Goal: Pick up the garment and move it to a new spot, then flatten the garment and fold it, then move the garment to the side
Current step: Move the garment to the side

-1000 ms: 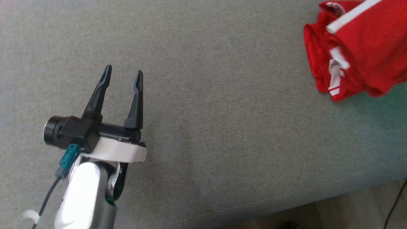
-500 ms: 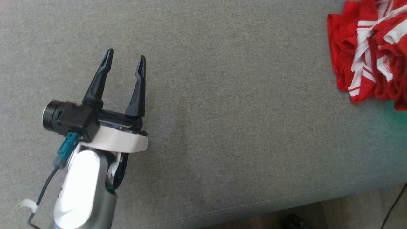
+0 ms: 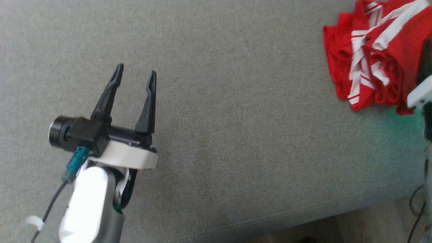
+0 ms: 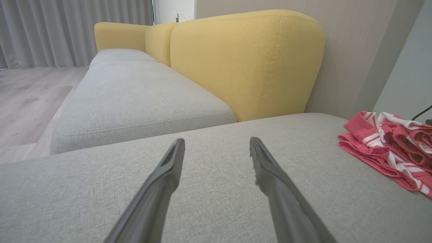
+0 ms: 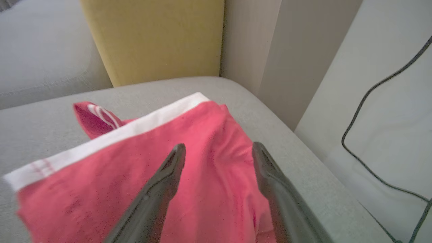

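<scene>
garment [image 3: 371, 57]: red with white stripes; you will find it crumpled at the far right corner of the seat cushion [image 3: 236, 135].
right hand [image 5: 218, 148]: fingers spread just over the garment, gripping nothing.
left hand [image 3: 136, 70]: fingers spread above the cushion's left part, well apart from the garment.

Grey woven sofa seat [image 3: 236, 135], flat, with a stitched seam along its front edge. Yellow backrest [image 4: 246, 64] stands at the far side. One thing lies on the seat: a red garment [image 3: 368, 67] with white stripes and a white band. It is bunched in a creased heap near the seat's right end, close to the rounded corner, its folds overlapping and its lower edge flat on the fabric. A second grey seat [image 4: 135, 98] sits beyond, along the same yellow back.
</scene>
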